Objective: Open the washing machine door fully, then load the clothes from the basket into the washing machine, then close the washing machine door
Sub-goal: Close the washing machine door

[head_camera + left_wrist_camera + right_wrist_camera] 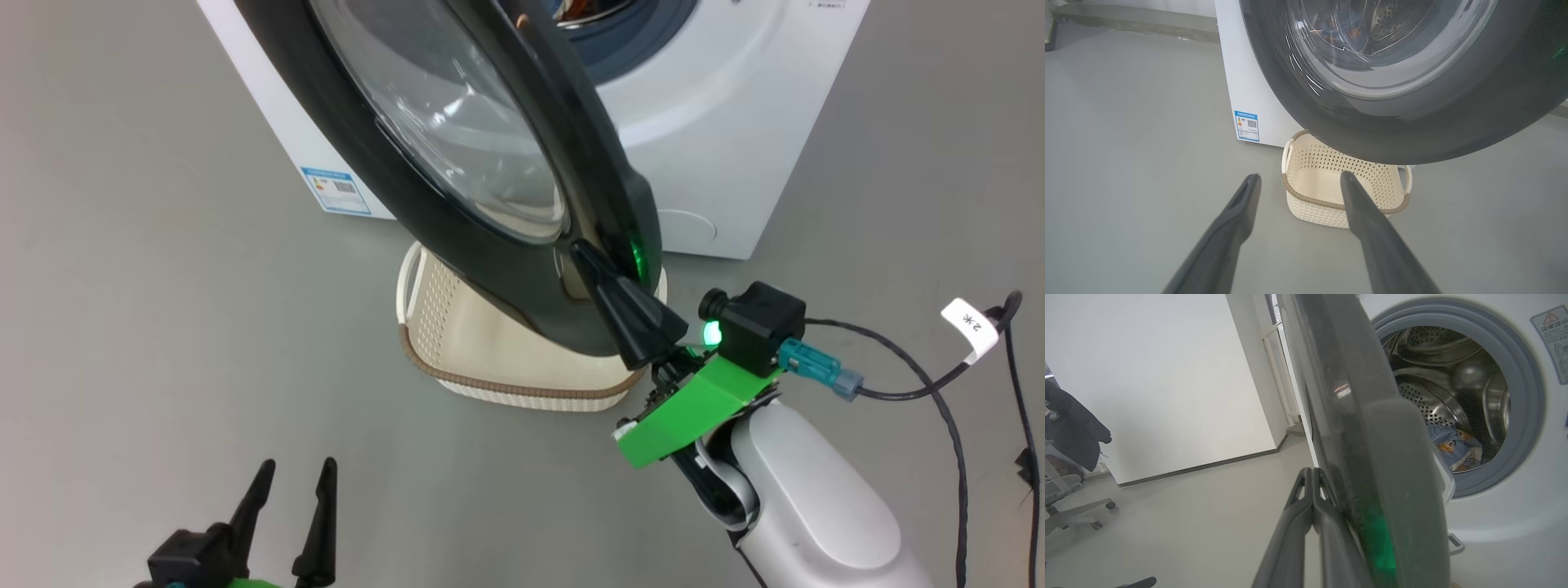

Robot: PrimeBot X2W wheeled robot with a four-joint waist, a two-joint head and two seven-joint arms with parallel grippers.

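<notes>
Right gripper (pixel 581 251): fingers pressed together with no gap, nothing between them. Tips lie against the outer black rim of the door (pixel 457 122), low on its free edge. In the right wrist view the gripper (pixel 1310 471) sits just beside the door's (pixel 1372 457) dark face, where a green glint reflects.

Left gripper (pixel 298 465): fingers spread wide, holding nothing, low over the grey floor and well apart from the door. Seen from its wrist, the gripper (pixel 1300 176) points toward the basket (pixel 1310 200).

Door: partly open, swung out from the washing machine (pixel 735 122), its glass bowl facing the drum opening.

Basket (pixel 506 382): on the floor, close in front of the machine, directly beneath the door's lower rim.

Clothes (pixel 1453 447): blue printed fabric, lying at the bottom of the steel drum (pixel 1433 375), inside the grey gasket (pixel 1527 416).

Label sticker (pixel 339 189): blue, low on the machine's front corner.

Cable with white tag (pixel 971 327): trailing from the right wrist.

Office chair (pixel 1069 506): far off by the wall.
</notes>
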